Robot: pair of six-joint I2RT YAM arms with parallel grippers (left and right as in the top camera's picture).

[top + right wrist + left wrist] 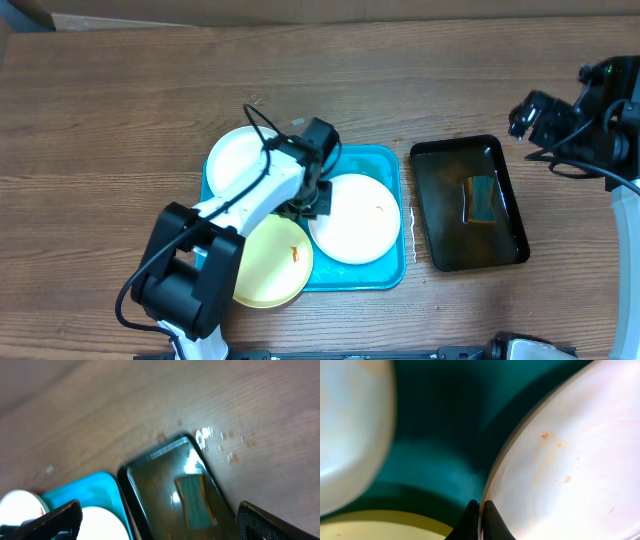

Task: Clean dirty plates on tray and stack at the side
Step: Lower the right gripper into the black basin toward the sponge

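Observation:
The turquoise tray (385,165) holds three plates. A white plate (237,158) lies at its back left, a pale yellow plate (270,265) at its front left and a white plate with orange smears (355,220) at its right. My left gripper (313,200) is down at the left rim of the right white plate (570,460). Its fingers (480,510) are shut on that rim, one on each side. My right gripper (525,115) is open and empty, high above the table at the far right.
A black tray of water (468,205) with a green sponge (482,198) in it stands right of the turquoise tray; it also shows in the right wrist view (150,490). Water drops (220,440) lie on the wooden table beyond it.

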